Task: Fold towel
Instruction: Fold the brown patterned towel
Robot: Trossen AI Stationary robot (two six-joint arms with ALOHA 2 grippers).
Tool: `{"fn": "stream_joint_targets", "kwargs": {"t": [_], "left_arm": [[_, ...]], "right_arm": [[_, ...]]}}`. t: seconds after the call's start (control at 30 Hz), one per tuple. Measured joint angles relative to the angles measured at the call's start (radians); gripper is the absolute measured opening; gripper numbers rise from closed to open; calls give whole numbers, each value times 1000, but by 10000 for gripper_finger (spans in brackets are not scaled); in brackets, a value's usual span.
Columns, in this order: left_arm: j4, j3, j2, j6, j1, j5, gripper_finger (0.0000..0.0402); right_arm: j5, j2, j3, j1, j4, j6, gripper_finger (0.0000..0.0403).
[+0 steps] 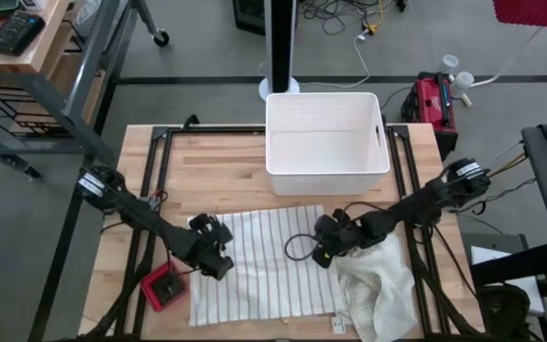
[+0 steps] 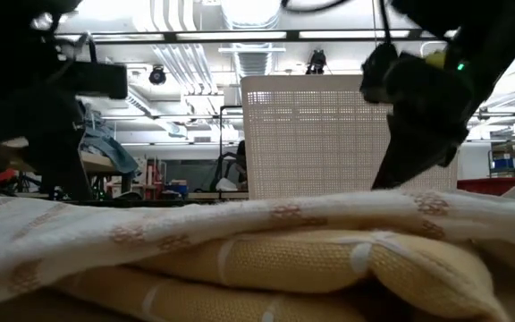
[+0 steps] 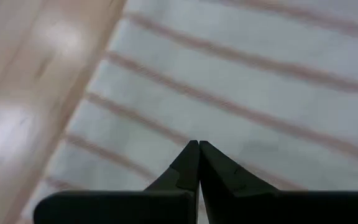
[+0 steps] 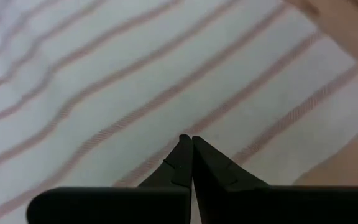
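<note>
Two grippers worked the striped towel (image 1: 264, 261), which lay spread on the wooden table (image 1: 216, 166) in front of the white bin (image 1: 326, 142). Left gripper (image 1: 218, 266) sat over its left edge, fingertips pinched together; whether cloth was caught, unclear. Right gripper (image 1: 323, 255), likewise closed, sat at the right edge beside a crumpled cream cloth (image 1: 383, 294). Judgement: lift both edges evenly, keeping the stripes square.

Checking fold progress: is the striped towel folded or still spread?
Spread: in the high view the striped towel lies flat as one sheet on the table, no edge turned over.
</note>
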Motion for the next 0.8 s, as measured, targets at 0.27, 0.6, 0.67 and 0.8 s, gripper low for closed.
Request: {"fn": "stream_joint_targets", "kwargs": {"t": [0.27,0.6,0.67,0.8], "left_arm": [[-6,-113,0,-61,5,3,0],[-279,-98,-21,-263,9,8,0],[-271,-69,-31,-229,9,-3,0],[-206,8,-35,-112,11,-113,0]], "right_arm": [[-60,34,1,-55,-59,67,0],[-47,34,-1,-77,-137,129,0],[-27,30,-2,-75,-129,114,0],[-12,18,18,-74,-24,41,0]]}}
